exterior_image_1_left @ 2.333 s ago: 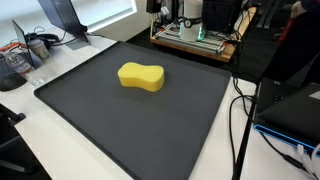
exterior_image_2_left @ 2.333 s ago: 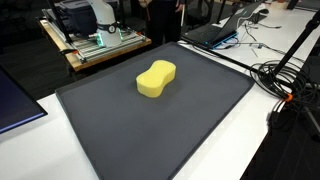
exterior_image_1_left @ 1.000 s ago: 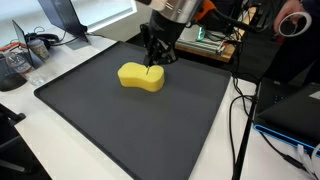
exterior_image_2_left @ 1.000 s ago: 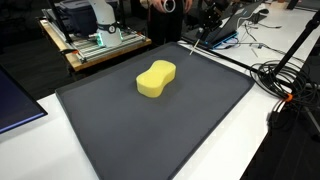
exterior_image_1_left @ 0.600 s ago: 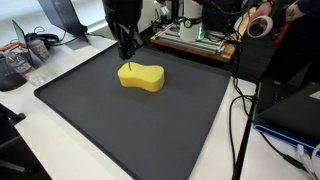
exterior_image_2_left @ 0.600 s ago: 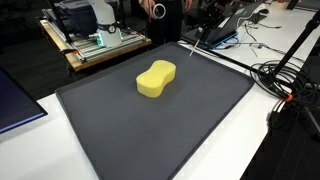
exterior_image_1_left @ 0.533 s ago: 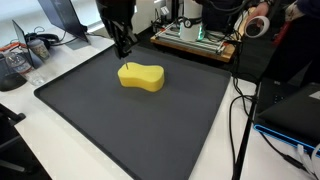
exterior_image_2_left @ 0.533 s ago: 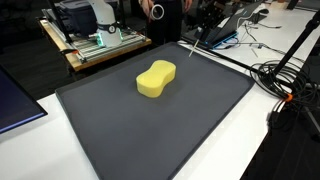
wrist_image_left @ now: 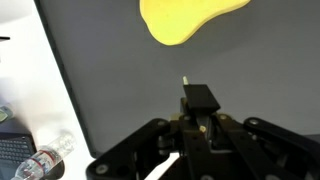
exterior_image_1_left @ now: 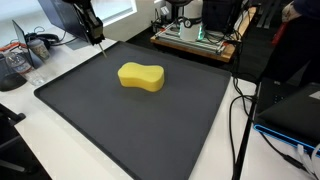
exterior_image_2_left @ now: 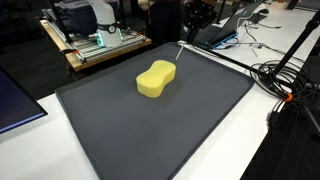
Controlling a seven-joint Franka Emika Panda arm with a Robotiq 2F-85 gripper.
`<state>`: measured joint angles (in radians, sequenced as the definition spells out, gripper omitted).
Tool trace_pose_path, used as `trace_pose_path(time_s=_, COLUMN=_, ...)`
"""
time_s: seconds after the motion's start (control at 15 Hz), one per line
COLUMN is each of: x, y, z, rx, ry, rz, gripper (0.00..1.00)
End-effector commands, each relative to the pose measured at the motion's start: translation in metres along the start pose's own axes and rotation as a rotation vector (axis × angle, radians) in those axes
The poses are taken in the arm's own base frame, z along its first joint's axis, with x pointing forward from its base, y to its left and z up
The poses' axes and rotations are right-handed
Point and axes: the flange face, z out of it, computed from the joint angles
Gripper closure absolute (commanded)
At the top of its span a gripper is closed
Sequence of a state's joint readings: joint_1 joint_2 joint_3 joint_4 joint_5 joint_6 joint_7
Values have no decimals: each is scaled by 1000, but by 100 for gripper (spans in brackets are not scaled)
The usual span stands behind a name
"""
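Since the earlier frame the gripper (exterior_image_1_left: 98,38) has travelled from out of view to the far corner of the dark mat (exterior_image_1_left: 120,130); the sponge lies unmoved near the mat's middle. Jaws are closed on what appears to be a thin pale stick (exterior_image_2_left: 178,52). A low pass may snag the stick tip on mat or sponge, shoving the sponge or levering the stick loose.

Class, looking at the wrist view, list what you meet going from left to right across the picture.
In order: plastic bottle → white tabletop → left edge of the dark mat → yellow sponge. The gripper is left out, since it sits below the sponge in the picture.
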<state>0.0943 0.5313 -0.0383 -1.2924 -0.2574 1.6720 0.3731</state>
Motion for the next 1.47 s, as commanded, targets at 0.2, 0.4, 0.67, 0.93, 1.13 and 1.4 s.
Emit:
trace_pose_path(time_s=0.2, x=9, y=5, z=0, rx=29, ry=-33, rz=1, gripper=97)
trace_pose_path(time_s=0.4, x=21, y=36, z=5, rx=84, ry=-98, rz=9, gripper=97)
trace_pose_path(time_s=0.67, x=35, y=90, z=19, rx=236, ry=-200, rz=-56, gripper=97)
trace_pose_path(time_s=0.93, x=47, y=147, z=47, rx=389, ry=-262, rz=-134, gripper=97)
trace_pose_path(time_s=1.13, x=52, y=179, z=68, rx=476, ry=-254, rz=-200, gripper=97)
trace_pose_path(time_s=1.4, x=56, y=210, z=98, rx=544, ry=-239, rz=-277, gripper=97)
